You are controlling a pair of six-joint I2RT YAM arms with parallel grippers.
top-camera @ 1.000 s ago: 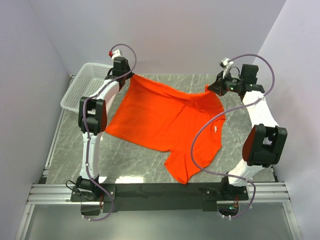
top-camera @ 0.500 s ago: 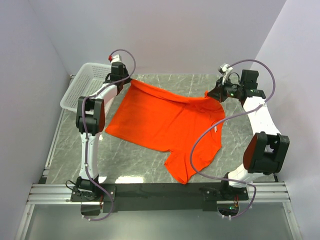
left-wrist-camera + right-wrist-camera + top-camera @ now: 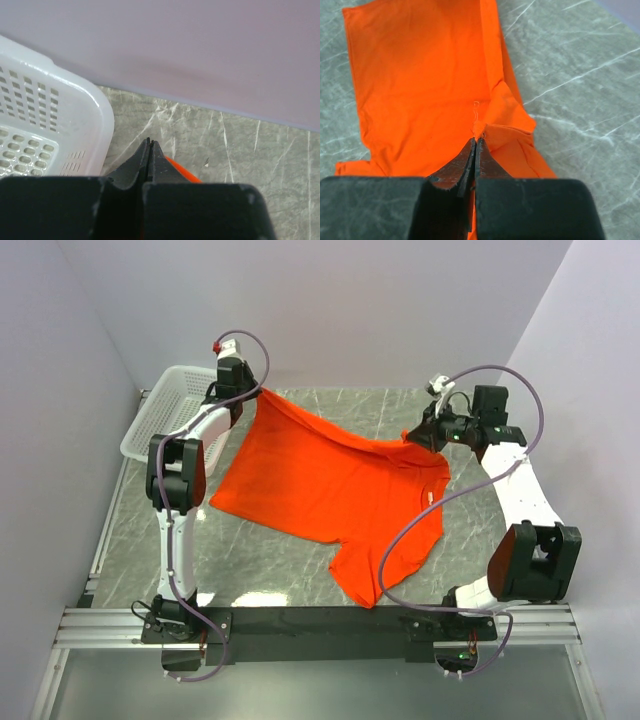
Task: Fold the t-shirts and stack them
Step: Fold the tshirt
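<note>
An orange-red t-shirt (image 3: 330, 485) hangs stretched between my two grippers over the marble table, its lower part and one sleeve resting on the surface near the front. My left gripper (image 3: 256, 393) is shut on the shirt's far left corner, beside the basket; in the left wrist view only a sliver of the t-shirt (image 3: 182, 172) shows beside the shut left gripper (image 3: 150, 142). My right gripper (image 3: 413, 434) is shut on the shirt's upper right edge; in the right wrist view the right gripper (image 3: 476, 140) pinches a fold of the t-shirt (image 3: 430, 85).
A white mesh basket (image 3: 160, 420) stands at the far left corner, also in the left wrist view as the basket (image 3: 45, 120). Purple-grey walls enclose the back and sides. The arms' cables loop over the shirt and the grey marble table (image 3: 260, 560).
Both grippers have moved with the held shirt: the left one slightly farther back, the right one leftward and inward. The cloth between them now hangs a little slacker.
</note>
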